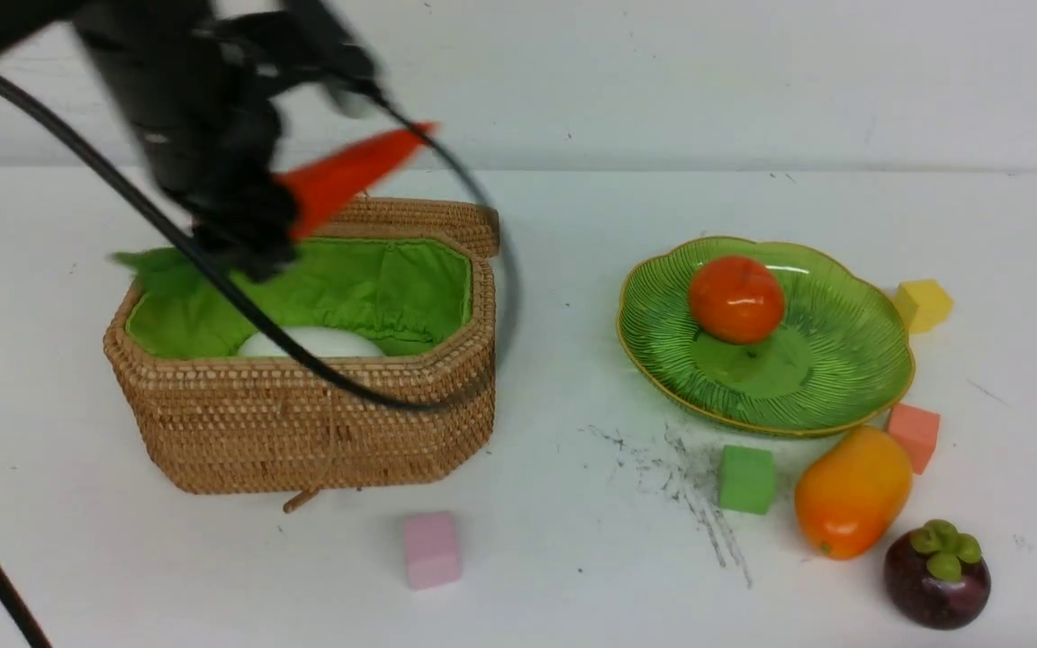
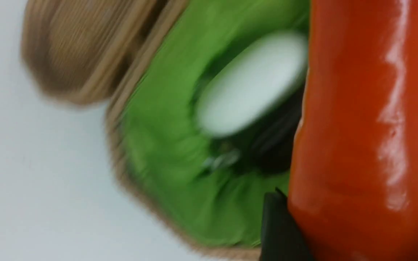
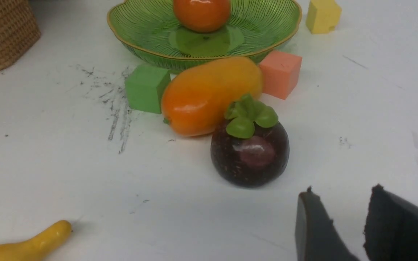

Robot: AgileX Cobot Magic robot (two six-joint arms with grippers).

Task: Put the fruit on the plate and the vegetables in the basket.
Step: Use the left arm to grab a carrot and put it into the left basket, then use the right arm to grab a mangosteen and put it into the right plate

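The left jaws clamp the carrot above the open basket — white radish inside it. Right of the basket, on the bench, the mangosteen lies near the right jaws — parted, empty.

Black left arm, black cable, dark right gripper.

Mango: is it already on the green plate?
No, the mango lies on the table beside the plate, which holds only the round orange-red fruit.
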